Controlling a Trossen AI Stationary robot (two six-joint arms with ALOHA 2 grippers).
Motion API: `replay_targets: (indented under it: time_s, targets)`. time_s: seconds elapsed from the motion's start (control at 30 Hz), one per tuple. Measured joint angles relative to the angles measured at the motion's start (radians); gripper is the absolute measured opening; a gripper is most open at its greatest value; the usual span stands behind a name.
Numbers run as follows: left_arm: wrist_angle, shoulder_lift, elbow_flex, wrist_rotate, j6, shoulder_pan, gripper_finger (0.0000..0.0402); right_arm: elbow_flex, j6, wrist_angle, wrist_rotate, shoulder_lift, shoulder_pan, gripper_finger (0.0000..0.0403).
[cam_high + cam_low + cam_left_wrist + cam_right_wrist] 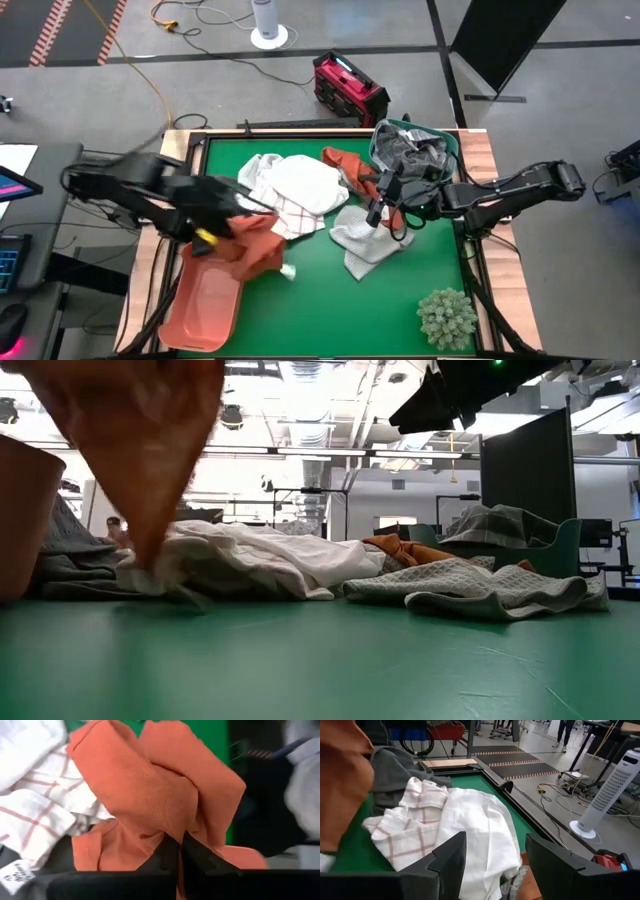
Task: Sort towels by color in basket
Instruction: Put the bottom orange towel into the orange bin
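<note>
My left gripper (213,230) is over the table's left part, shut on a rust-orange towel (256,247) that hangs beside the orange basket (205,305). White and white checked towels (300,187) lie heaped at the table's middle, and a second rust-orange towel (343,163) lies to the right of them. A grey checked towel (365,235) lies flat on the green mat. Grey towels (412,150) fill the green basket (455,145) at the far right. My right gripper (492,865) stands open above the mat next to that basket, with nothing between its fingers. My left gripper pinches a bunched fold of the rust-orange towel (172,822) between its two fingers (197,855), several layers. The fingers slant down from the table's left. The towel hangs below them, and its lower end (150,555) is in front of the white towels.
A spiky pale-green plant ball (445,318) sits at the near right corner. A grey towel (75,565) lies on the mat's left, behind the orange basket's wall (25,510). Bare green mat (330,310) lies along the near edge.
</note>
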Motion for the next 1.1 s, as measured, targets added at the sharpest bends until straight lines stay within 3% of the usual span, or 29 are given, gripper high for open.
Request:
replay_targets:
  time_s: [0.13,0.33,0.7,0.83,0.93,1.1]
  targets:
    - [0.039,-0.124,0.000,0.010,-0.087,-0.071,0.0001,0.000,0.001,-0.005,0.000,0.000,0.000,0.0235]
    - [0.251,-0.229,0.000,0.014,-0.110,-0.189,0.0001,0.000,0.007,-0.022,0.000,0.000,-0.006,0.0235]
    - [-0.202,-0.237,-0.007,0.071,-0.504,-0.315,0.0000,0.000,0.104,-0.127,0.000,0.002,-0.027,0.0235]
    - [-0.233,-0.237,-0.075,0.067,-0.558,-0.333,0.0000,0.000,0.114,-0.131,0.000,0.002,-0.027,0.0235]
    - [-0.241,-0.202,-0.159,0.118,-0.549,-0.342,0.0000,0.000,0.115,-0.131,-0.001,0.002,-0.027,0.0235]
    - [-0.147,-0.139,-0.353,0.156,-0.502,-0.360,0.0000,0.000,0.116,-0.131,0.000,0.002,-0.026,0.0235]
